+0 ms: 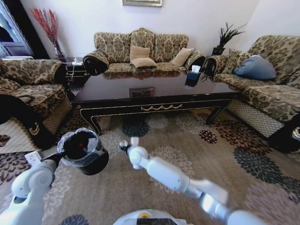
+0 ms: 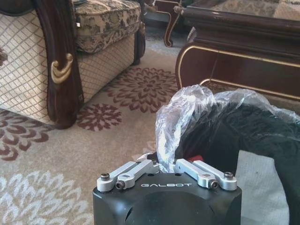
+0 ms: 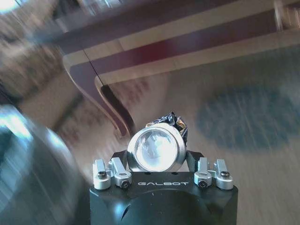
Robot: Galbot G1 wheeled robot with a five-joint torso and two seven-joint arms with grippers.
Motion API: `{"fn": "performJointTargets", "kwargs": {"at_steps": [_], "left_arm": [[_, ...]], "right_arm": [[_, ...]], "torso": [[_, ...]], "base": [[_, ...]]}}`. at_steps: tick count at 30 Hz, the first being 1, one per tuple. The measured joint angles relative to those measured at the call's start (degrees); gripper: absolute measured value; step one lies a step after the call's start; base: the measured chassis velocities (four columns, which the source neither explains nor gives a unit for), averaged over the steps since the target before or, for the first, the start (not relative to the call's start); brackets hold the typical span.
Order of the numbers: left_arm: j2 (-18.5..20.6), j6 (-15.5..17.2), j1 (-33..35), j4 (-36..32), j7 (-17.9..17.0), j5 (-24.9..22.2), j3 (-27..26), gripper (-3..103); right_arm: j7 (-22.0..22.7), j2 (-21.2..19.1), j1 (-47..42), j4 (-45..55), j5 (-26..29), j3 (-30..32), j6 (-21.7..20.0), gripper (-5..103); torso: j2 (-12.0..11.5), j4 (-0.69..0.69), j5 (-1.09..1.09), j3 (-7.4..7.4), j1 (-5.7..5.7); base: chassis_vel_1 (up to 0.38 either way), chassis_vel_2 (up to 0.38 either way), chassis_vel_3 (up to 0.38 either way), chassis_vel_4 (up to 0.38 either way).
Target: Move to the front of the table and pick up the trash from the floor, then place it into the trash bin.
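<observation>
Motion-blurred trash bin (image 3: 28, 164) and table (image 3: 154, 42) in the right wrist view; bin contents indistinct.

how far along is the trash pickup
The robot faces the table. The left gripper holds the trash bin up by its rim, with something red already inside. The right gripper grips a clear round piece of trash beside the bin. Left to do: dropping it in.

The black, bag-lined trash bin (image 1: 85, 151) hangs tilted above the carpet, something red inside. A shiny crumpled piece of trash (image 3: 157, 149) is held in the right gripper beside it. Beyond stands the glossy dark table (image 1: 154, 96).
</observation>
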Motion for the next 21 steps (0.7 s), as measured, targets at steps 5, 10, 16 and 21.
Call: {"fn": "performJointTargets", "kwargs": {"at_steps": [5,10,16,21], "left_arm": [[0.59,0.20,-0.11,-1.15,0.06,-0.96,0.25,4],[0.98,0.32,-1.05,-1.84,-0.12,-1.77,0.45,4],[1.25,0.33,-2.70,-2.08,-0.35,-2.74,0.54,4],[1.26,0.36,-3.35,-1.62,-0.38,-3.02,0.44,4]], "right_arm": [[-0.46,1.04,7.84,0.57,-1.12,-2.19,2.83,65],[-2.00,1.99,10.33,1.16,-2.58,-4.63,5.58,65],[-0.35,4.66,11.46,3.34,-3.03,-9.29,7.89,65],[-1.20,6.59,12.03,4.01,-6.12,-13.94,8.24,65]], "torso": [[0.00,-0.02,0.00,0.00,0.00],[0.00,-0.04,0.01,0.00,0.00],[0.00,-0.03,0.00,0.00,0.00],[0.00,-0.02,0.00,-0.01,0.00]], "base": [[0.000,0.000,0.000,0.000],[0.000,0.000,0.000,0.000],[0.000,0.000,0.000,0.000],[0.000,0.000,0.000,0.000]]}}
